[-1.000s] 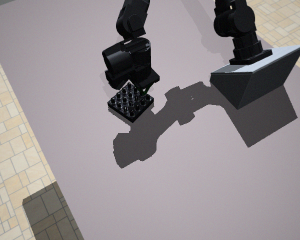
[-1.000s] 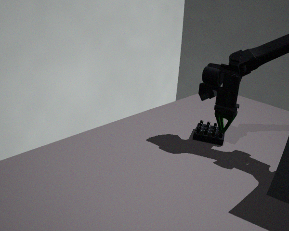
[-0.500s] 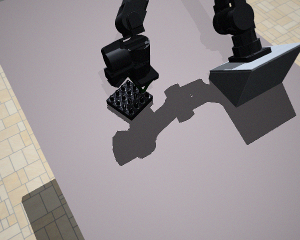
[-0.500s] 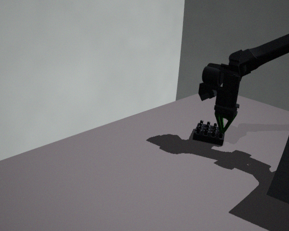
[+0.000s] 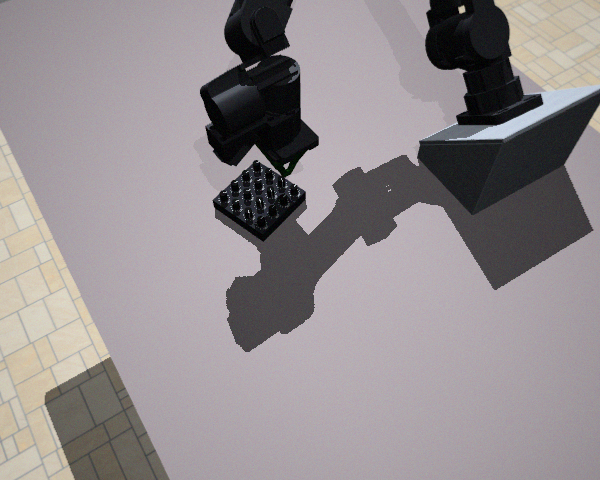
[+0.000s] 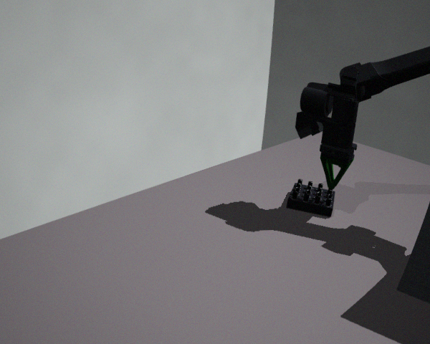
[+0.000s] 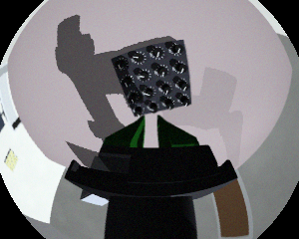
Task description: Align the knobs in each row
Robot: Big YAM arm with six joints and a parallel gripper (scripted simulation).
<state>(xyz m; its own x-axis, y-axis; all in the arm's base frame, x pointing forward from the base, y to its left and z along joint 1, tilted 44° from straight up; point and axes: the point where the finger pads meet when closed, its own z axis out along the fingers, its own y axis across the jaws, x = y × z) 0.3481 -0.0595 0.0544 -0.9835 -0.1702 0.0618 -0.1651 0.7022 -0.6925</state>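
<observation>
Green fingers (image 5: pixel 292 166) (image 6: pixel 325 168) of my pincer (image 5: pixel 286 173) (image 6: pixel 332 187) (image 7: pixel 151 119) stand slightly open, with nothing gripped. The knob box (image 5: pixel 263 231) (image 6: pixel 309 209) (image 7: pixel 151 62) rests on the desk (image 5: pixel 372 330) (image 6: pixel 152 259) (image 7: pixel 244 55), its knobs facing upward; the fingertips are positioned near one edge.

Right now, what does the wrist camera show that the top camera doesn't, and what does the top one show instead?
Only the wrist view shows a brown patch low on the right, past the gripper, and a narrow gap between the green fingers.
Only the top view shows the floor's tan tiles and the big slanted stand under the arm's base.
Both show the black box with rows of knobs, and the arm's dark shadow on the table.
</observation>
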